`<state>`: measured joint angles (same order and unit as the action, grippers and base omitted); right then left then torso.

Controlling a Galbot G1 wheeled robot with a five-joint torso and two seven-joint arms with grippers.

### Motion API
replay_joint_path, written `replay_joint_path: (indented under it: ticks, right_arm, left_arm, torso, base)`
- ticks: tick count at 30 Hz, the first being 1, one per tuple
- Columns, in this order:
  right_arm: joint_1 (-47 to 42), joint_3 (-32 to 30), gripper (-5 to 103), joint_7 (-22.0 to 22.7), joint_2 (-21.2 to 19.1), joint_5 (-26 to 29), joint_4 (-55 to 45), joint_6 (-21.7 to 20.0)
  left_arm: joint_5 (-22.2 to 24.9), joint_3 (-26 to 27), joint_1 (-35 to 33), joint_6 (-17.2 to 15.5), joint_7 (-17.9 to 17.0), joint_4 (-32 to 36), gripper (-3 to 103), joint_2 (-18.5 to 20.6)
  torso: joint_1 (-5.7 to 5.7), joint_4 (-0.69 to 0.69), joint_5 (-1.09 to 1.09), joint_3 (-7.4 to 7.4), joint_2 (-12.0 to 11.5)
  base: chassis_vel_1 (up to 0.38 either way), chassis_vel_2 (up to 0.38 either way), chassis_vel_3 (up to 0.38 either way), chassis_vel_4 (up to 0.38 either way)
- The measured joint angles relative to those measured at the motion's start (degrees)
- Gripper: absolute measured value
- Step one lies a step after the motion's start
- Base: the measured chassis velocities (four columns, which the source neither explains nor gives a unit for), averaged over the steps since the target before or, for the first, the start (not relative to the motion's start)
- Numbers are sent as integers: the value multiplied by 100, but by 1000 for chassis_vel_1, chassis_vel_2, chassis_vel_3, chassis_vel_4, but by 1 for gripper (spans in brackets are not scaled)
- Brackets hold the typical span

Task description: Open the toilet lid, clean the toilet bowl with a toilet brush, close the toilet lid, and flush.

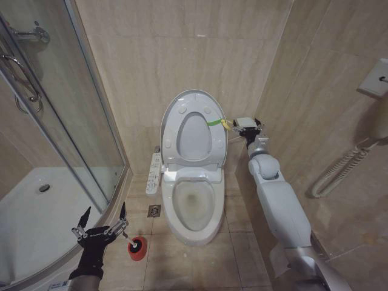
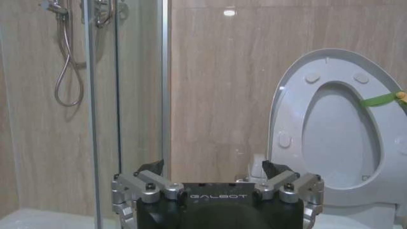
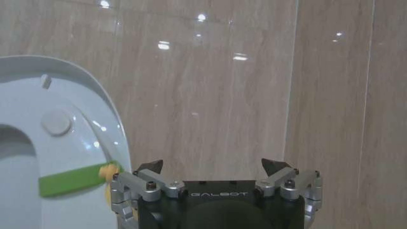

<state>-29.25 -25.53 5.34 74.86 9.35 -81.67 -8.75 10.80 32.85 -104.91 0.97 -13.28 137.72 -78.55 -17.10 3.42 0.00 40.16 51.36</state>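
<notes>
A: By the wall, is the toilet lid (image 1: 194,124) up?
B: Yes, upright above the toilet bowl (image 1: 193,206); the right gripper (image 1: 247,126), jaws wide, is just beside its green band (image 1: 213,122).
A: The left gripper (image 1: 102,221)?
B: Spread wide near the toilet brush (image 1: 134,245) in its red cup (image 1: 137,250).

The white toilet lid (image 1: 193,127) stands raised against the far wall; toilet bowl (image 1: 194,209) open; toilet brush (image 1: 134,244) apparently in its red cup, near left.

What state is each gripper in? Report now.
Left gripper: jaws open, empty, above the red cup.
Right gripper: jaws open, empty, beside the raised toilet lid.
</notes>
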Motion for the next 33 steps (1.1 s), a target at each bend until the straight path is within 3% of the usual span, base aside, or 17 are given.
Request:
replay_joint_path:
  ticks: [14, 33]
  right_arm:
    - [234, 39, 100, -74, -46, 180, 244, 312]
    - [157, 26, 100, -131, -33, 191, 175, 284]
  left_arm:
    - [0, 0, 0, 0, 0, 0, 100, 0]
    - [0, 0, 0, 0, 0, 0, 100, 0]
  torso:
    - [0, 1, 0, 0, 0]
    - [0, 0, 0, 0, 0]
  base:
    - [0, 0, 0, 0]
    - [0, 0, 0, 0]
